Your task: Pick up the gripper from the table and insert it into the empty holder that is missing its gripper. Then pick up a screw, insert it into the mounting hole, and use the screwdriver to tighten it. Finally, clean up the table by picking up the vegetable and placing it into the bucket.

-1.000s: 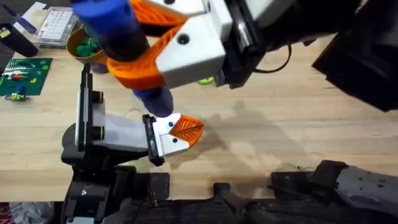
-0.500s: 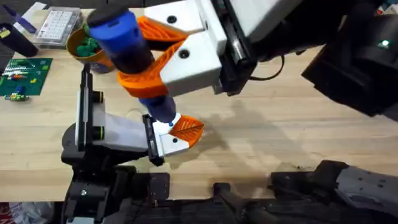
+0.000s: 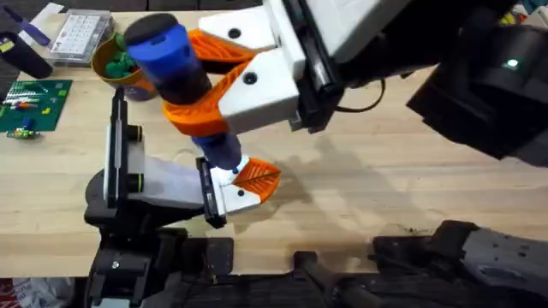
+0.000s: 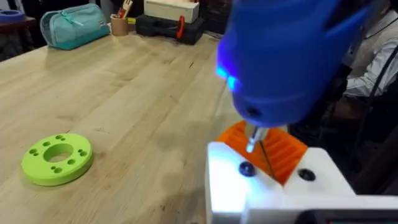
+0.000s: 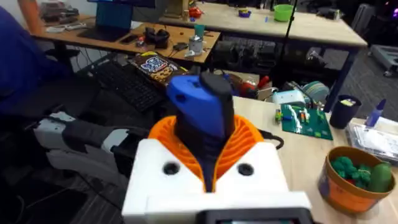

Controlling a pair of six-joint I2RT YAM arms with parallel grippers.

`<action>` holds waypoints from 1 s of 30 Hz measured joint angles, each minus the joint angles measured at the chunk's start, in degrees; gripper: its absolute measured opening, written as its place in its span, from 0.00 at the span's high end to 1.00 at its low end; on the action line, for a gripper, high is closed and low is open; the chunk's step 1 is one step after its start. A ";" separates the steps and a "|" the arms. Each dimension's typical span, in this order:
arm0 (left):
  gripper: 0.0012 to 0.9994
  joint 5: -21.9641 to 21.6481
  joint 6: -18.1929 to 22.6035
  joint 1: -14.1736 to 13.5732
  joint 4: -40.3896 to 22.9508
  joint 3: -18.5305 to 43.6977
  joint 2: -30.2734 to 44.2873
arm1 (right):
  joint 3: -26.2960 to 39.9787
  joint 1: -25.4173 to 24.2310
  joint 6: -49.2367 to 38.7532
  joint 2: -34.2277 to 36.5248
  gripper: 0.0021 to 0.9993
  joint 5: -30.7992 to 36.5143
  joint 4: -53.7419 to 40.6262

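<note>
Screwdriver tightening the screw

Right gripper (image 3: 184, 90) has its jaws clamped on the screwdriver (image 3: 175, 73): stiff, top-heavy, best held mid-barrel; left jaws, cannot tell.

Blue cylindrical powered screwdriver (image 3: 175, 73): cap end has shifted rightward, body steeper than before.
White-and-orange right gripper (image 3: 205, 98): has moved lower with it, still clamped.
</note>
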 joint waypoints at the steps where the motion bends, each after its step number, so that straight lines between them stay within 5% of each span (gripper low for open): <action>1: 0.99 0.00 -0.01 0.00 0.00 0.00 0.00 | 0.00 0.00 0.02 0.40 0.95 -0.01 0.19; 30: 0.99 0.00 -0.01 0.00 -0.02 0.00 0.00 | -0.94 0.22 1.33 1.71 0.95 0.03 0.68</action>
